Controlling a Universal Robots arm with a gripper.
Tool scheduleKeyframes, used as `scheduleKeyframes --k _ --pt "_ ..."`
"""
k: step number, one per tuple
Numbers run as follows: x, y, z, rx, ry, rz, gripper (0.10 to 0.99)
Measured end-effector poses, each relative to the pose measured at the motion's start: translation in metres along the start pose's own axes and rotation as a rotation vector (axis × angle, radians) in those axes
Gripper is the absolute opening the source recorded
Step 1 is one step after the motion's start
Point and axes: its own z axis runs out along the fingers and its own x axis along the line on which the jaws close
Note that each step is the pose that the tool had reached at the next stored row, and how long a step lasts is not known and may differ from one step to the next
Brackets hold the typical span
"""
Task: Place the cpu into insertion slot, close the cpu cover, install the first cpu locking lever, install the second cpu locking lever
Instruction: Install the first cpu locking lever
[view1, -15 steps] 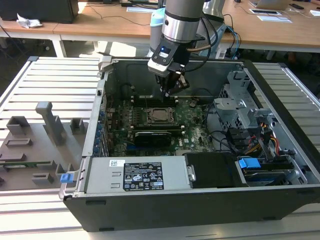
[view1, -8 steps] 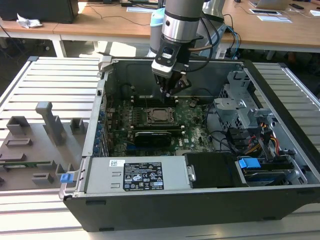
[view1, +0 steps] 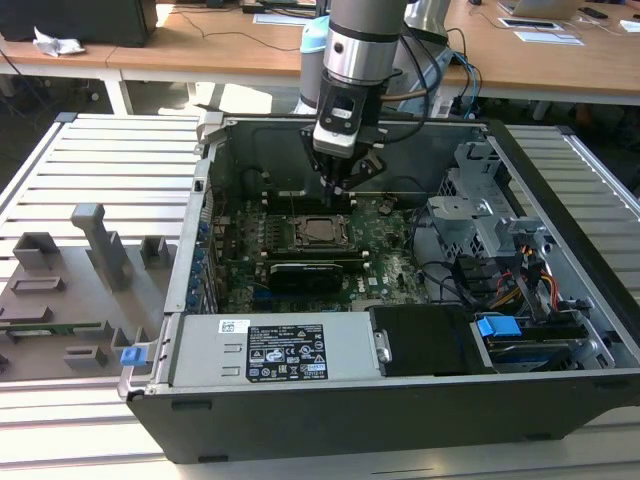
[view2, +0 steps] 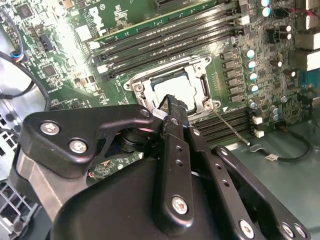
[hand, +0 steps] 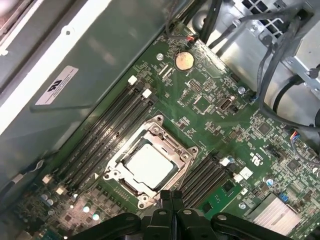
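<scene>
The cpu (hand: 150, 165) lies flat in the insertion slot (hand: 118, 172) on the green board, its silver top showing in both wrist views (view2: 176, 89). The cpu cover (hand: 172, 146) lies down flat around it as a metal frame (view2: 162, 74). From one corner of the socket a thin locking lever (view2: 231, 127) reaches out across the long black slots. My gripper (view1: 338, 190) hangs shut and holds nothing, a little above the socket's edge (hand: 172, 196), with its tip (view2: 172, 102) over the chip's rim.
The open computer case (view1: 210, 190) walls in the board. A long black card (view1: 315, 272) sits just in front of the socket. Cables and a drive cage (view1: 480, 215) crowd the exterior view's right. Grey fixtures (view1: 100, 245) stand on the slatted table.
</scene>
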Motion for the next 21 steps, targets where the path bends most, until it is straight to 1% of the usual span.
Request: scheduleKeyframes --k 9,11,12,14,17,18,21 --pt "0.0000 0.0000 0.0000 -0.002 -0.0104 -0.105 0.106" --pt "-0.0001 0.0001 0.0000 -0.005 -0.0108 -0.137 0.106" --pt "0.0000 0.0001 0.0000 -0.008 -0.0093 -0.149 0.106" --pt "-0.0001 0.0001 0.0000 -0.022 0.0003 -0.183 0.106" --pt "-0.0001 0.0002 0.0000 -0.039 0.0123 -0.217 0.106" --pt "-0.0001 0.0001 0.0000 -0.043 0.0146 -0.235 0.106" --pt "-0.0001 0.0002 0.0000 -0.048 0.0150 -0.285 0.106"
